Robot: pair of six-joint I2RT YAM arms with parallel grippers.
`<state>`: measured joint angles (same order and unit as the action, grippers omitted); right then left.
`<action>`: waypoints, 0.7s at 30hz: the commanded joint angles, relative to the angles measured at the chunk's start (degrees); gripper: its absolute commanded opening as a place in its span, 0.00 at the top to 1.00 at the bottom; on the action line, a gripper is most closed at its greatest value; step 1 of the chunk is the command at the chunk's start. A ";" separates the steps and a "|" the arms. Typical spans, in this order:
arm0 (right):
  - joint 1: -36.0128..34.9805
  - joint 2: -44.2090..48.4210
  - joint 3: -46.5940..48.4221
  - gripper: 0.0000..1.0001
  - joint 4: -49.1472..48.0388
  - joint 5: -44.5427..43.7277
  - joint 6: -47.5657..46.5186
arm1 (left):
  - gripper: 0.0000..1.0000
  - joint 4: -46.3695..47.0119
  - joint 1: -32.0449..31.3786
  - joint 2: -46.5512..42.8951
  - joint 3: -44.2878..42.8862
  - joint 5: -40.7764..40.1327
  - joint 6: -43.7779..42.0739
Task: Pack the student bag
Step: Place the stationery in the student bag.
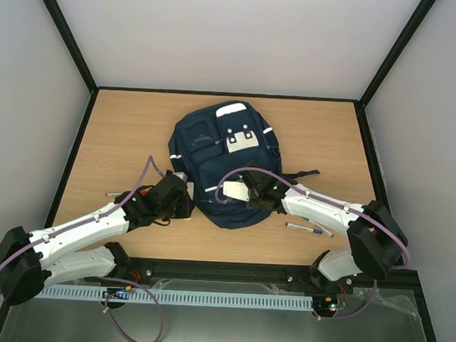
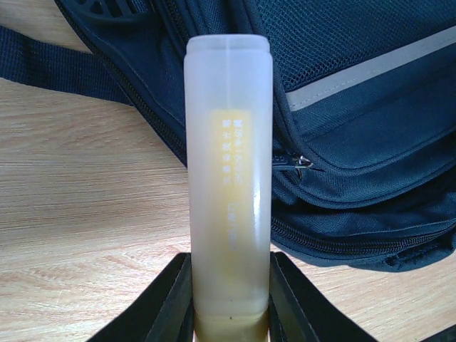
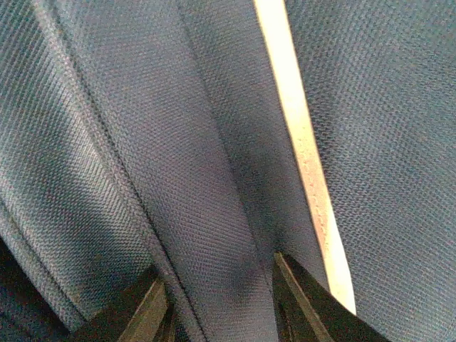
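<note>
Beside student bag (image 1: 214,140) | left pincer (image 2: 228,285) narrow, clamping translucent tube (image 2: 228,178) | right pincer (image 3: 221,292) partly open, over its fabric

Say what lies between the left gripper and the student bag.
A translucent tube with a yellow label, clamped in the left gripper, points at the student bag; seen in left wrist view.

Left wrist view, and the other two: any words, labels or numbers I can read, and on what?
Tube, yellow label: pale upright characters, too blurred to read.
Pens on the table: too small to show any print.
Backpack and its pale patch: no text visible.
</note>
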<state>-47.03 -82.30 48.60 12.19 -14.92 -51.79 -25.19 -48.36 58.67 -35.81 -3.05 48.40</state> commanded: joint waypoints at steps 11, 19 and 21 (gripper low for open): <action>0.17 -1.01 8.28 0.75 -3.13 -1.94 2.46 | 0.92 -0.08 -0.25 0.59 0.24 -0.38 -0.85; 1.21 -1.94 12.51 0.93 0.36 1.08 5.39 | 0.93 0.27 -0.31 -0.84 0.17 -0.37 -5.35; 1.76 -1.50 16.20 0.97 2.79 3.46 6.93 | 0.96 0.79 -0.64 -0.94 -0.21 0.68 -8.66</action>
<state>-46.48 -84.42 57.25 13.19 -14.59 -48.45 -25.15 -48.38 59.05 -35.66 -3.01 45.39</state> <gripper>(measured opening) 0.060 0.272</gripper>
